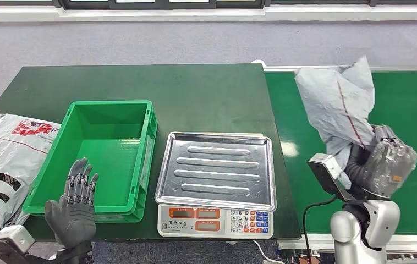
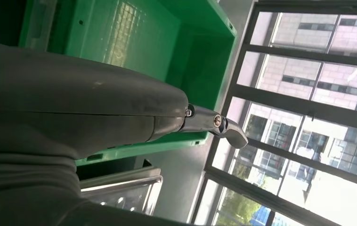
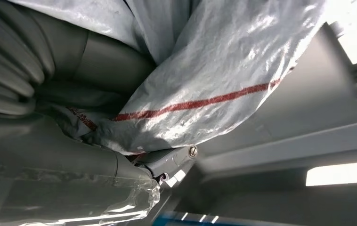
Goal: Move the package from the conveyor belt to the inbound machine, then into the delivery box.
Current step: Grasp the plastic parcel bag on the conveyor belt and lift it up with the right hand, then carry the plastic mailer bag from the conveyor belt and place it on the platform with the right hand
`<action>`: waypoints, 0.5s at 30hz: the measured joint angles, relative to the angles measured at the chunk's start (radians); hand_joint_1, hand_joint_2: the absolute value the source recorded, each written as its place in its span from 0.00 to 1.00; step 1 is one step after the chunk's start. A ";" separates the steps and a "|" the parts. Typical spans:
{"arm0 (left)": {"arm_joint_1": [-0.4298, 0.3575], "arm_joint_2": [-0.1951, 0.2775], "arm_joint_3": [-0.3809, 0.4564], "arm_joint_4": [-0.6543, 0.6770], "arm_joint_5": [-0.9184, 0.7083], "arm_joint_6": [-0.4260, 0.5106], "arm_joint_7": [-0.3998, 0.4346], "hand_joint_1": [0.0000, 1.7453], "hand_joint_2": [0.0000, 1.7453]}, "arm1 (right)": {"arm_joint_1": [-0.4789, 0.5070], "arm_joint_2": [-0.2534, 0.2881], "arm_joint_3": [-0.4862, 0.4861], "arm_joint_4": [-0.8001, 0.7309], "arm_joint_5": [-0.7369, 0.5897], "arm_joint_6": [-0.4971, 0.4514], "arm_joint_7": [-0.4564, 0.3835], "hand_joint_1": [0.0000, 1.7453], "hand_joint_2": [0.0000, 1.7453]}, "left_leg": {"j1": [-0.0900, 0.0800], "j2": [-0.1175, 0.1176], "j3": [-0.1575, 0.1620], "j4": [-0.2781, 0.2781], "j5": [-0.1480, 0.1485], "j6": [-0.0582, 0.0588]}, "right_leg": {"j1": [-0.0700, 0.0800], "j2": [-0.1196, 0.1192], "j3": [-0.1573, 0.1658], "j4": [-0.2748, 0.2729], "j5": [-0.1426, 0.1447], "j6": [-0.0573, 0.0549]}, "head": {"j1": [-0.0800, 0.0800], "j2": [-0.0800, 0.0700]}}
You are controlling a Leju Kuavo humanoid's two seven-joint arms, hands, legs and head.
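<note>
A crumpled grey plastic package (image 1: 341, 104) with a thin red stripe is lifted above the green conveyor belt (image 1: 415, 110), and my right hand (image 1: 379, 159) grips its lower end. Close up in the right wrist view, the grey bag (image 3: 214, 75) bulges out of my right hand (image 3: 73, 117). The inbound machine is a scale with a steel tray (image 1: 217, 168) and a keypad, left of the belt. The delivery box is a green crate (image 1: 99, 151) further left. My left hand (image 1: 74, 206) hovers at the crate's near rim with fingers spread and nothing in it, as the left wrist view (image 2: 73, 108) also shows.
A large white printed bag (image 1: 5, 165) lies on the table's left end beside the crate. The dark green table (image 1: 195, 93) extends behind the scale and crate. Grey floor lies beyond, and windows (image 2: 308, 94) appear in the left wrist view.
</note>
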 joint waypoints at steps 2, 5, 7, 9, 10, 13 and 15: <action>-0.020 0.002 -0.010 0.018 0.001 -0.004 0.000 0.00 0.00 | -0.036 0.007 0.067 0.025 -0.024 0.016 -0.007 1.00 1.00 | 0.000 0.001 0.001 0.000 0.000 0.000 | 0.000 0.001 0.000 0.000 0.000 0.000 | 0.000 0.000; -0.032 0.005 -0.024 0.039 0.001 -0.004 0.001 0.00 0.00 | -0.071 0.020 0.140 0.064 -0.042 0.022 -0.017 1.00 1.00 | 0.001 -0.001 0.001 0.000 0.001 -0.001 | 0.001 0.000 0.000 0.000 0.001 -0.001 | 0.000 0.000; -0.038 0.008 -0.032 0.048 0.001 -0.003 0.001 0.00 0.00 | -0.088 0.031 0.176 0.088 -0.051 0.039 -0.026 1.00 1.00 | 0.001 -0.002 0.001 0.000 0.002 -0.001 | 0.001 0.000 0.001 0.001 0.001 -0.001 | 0.000 0.000; -0.046 0.011 -0.040 0.055 0.001 0.000 0.002 0.00 0.00 | -0.104 0.050 0.213 0.117 -0.054 0.063 -0.032 1.00 1.00 | 0.001 -0.001 0.001 0.000 0.002 -0.002 | 0.001 0.000 0.000 0.001 0.001 -0.001 | 0.000 0.000; -0.051 0.012 -0.044 0.059 0.001 0.002 0.002 0.00 0.00 | -0.110 0.061 0.233 0.133 -0.053 0.073 -0.032 1.00 1.00 | 0.001 -0.001 0.001 0.000 0.001 -0.002 | 0.001 0.000 0.000 0.001 0.001 -0.001 | 0.000 0.000; -0.066 0.017 -0.051 0.070 0.001 0.005 0.003 0.00 0.00 | -0.123 0.091 0.298 0.184 -0.055 0.087 -0.029 1.00 1.00 | 0.001 -0.001 0.000 0.000 0.001 -0.002 | 0.001 0.001 -0.001 0.001 0.000 -0.001 | 0.000 0.000; -0.073 0.019 -0.056 0.077 0.001 0.006 0.003 0.00 0.00 | -0.130 0.106 0.333 0.213 -0.062 0.094 -0.027 1.00 1.00 | 0.001 -0.001 0.000 0.000 0.001 -0.002 | 0.001 0.001 -0.001 0.001 0.000 -0.001 | 0.000 0.000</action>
